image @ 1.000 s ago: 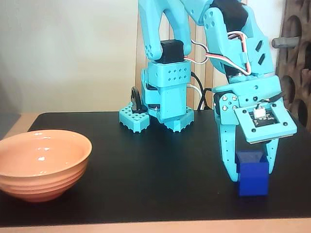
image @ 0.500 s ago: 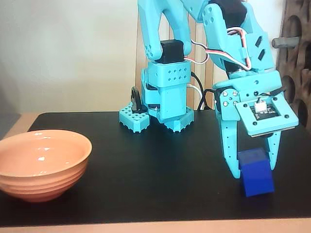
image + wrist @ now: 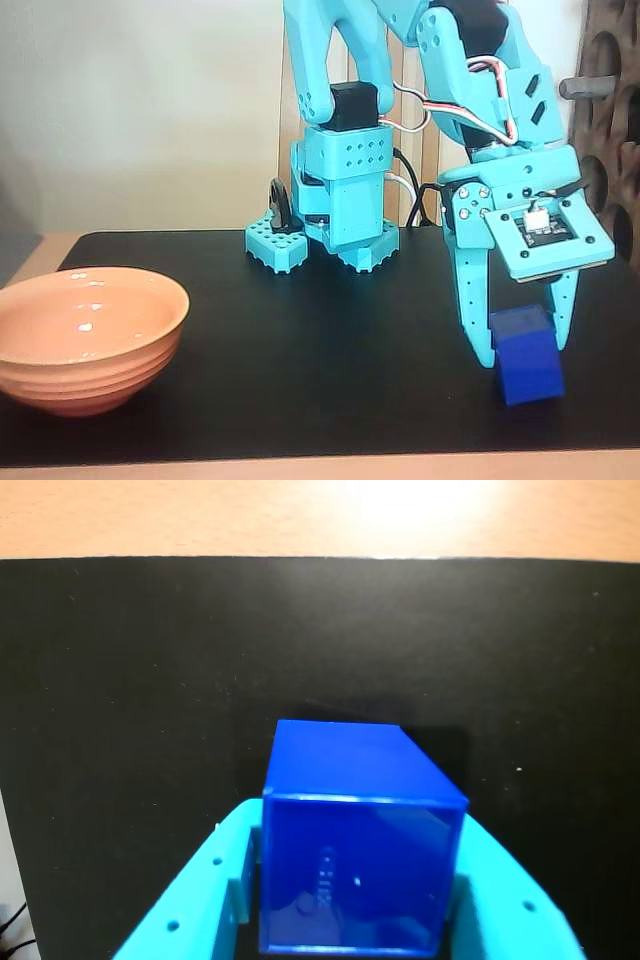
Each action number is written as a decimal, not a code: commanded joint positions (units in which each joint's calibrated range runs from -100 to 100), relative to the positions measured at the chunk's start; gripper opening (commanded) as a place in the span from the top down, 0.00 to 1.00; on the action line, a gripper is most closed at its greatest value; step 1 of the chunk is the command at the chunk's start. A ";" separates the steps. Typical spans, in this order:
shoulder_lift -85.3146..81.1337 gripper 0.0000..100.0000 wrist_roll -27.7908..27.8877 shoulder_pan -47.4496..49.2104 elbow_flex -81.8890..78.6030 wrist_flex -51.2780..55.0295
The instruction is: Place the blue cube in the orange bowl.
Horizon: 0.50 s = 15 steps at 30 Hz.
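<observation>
Black tabletop | my gripper clamps blue cube, slightly tilted | orange bowl well apart, far left in fixed view | let go of cube here.

This looks like a room in a home, with a hobby robot set up on an ordinary table. A black mat covers a light wooden tabletop, whose bare edge shows along the bottom of the fixed view and across the top of the wrist view. Behind it, filling the upper left, is a plain cream wall. At the far right edge stands a dark wooden rack with round openings, much like a wine rack, which fits a living or dining space.
</observation>
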State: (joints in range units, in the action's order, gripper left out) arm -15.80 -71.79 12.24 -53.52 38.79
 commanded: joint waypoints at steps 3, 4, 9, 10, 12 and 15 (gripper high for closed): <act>-5.03 0.83 0.61 0.00 1.80 -0.64; -5.03 0.84 0.61 0.00 1.80 -0.64; -4.95 0.81 0.61 -0.10 1.70 -0.64; -4.95 0.82 0.61 -0.10 1.70 -0.64; -5.12 0.82 0.61 -0.10 1.70 -0.64; -5.54 0.82 0.61 -0.20 1.89 -0.73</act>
State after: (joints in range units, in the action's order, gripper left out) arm -15.80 -71.73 12.24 -53.52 38.79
